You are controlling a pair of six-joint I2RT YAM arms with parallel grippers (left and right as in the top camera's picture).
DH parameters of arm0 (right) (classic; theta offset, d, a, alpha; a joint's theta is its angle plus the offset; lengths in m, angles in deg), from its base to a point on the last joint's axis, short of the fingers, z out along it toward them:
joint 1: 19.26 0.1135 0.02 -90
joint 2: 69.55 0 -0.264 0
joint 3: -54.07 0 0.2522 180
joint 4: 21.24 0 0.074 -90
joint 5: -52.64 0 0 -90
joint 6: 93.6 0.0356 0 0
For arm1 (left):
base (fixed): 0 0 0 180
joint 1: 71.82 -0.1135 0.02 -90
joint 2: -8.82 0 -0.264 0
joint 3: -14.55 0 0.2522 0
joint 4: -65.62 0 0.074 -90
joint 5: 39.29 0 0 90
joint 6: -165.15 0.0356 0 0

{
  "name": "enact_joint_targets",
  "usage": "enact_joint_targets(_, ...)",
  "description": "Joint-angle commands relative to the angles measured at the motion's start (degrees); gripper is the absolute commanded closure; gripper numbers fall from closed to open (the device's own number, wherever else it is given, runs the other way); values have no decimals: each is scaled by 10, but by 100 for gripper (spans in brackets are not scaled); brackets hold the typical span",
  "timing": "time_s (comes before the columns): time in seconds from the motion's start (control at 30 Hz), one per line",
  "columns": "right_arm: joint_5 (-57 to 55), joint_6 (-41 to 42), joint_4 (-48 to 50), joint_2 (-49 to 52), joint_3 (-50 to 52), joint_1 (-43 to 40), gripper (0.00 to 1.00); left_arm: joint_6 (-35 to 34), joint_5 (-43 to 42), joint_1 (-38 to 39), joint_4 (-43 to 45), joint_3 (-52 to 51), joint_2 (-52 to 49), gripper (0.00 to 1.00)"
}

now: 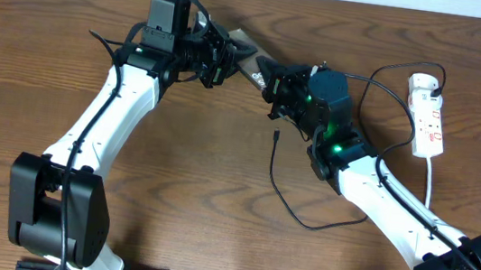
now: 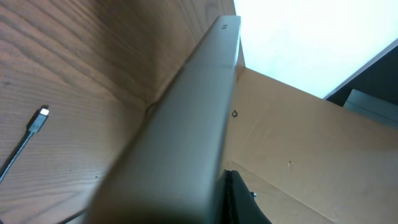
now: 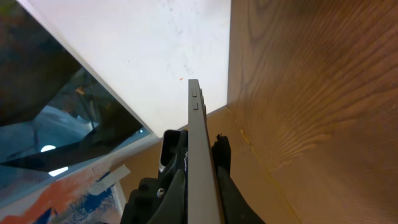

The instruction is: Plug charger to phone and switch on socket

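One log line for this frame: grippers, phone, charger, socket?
right gripper: shut on phone | left gripper: at phone, grip unclear | charger: tip on table, unplugged | socket: no gripper on it

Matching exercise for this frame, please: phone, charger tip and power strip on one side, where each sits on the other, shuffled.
Things:
1. phone
2. charger connector tip
3. power strip

Places:
A. lying loose on the wood, plugged into nothing
B. white, at the table's right side, a black cable running to its far end
C. edge-on between the fingers of the right pincer

Pairs: 1-C; 2-A; 3-B
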Motion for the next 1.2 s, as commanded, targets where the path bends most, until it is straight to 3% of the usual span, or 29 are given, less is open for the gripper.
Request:
enact_joint_targets(0.0, 66, -97, -3, -15, -10, 13, 98, 48, 133, -19, 16, 2, -4, 93)
enact_joint_targets(0.17, 66, -97, 1, -15, -10, 26, 99, 48, 133, -19, 18, 2, -4, 92)
enact_joint_targets(0.27, 66, -97, 14, -15, -10, 33, 98, 46, 133, -19, 18, 2, -4, 83)
enact_joint_targets(0.43, 67, -97, 27, -15, -10, 44, 98, 39, 133, -19, 19, 2, -4, 78)
enact_joint_targets(0.6, 73, -97, 29, -15, -10, 51, 98, 36, 128, -19, 19, 2, -4, 79)
enact_joint_targets(0.67, 73, -97, 30, -15, -10, 51, 98, 28, 122, -19, 19, 2, -4, 92)
enact_joint_targets(0.87, 58, -123, 28, -15, -10, 51, 98, 43, 102, -19, 34, 2, -4, 92)
enact_joint_targets(1.17, 22, -193, 8, -15, -10, 49, 71, 139, 103, -20, 38, 2, -4, 93)
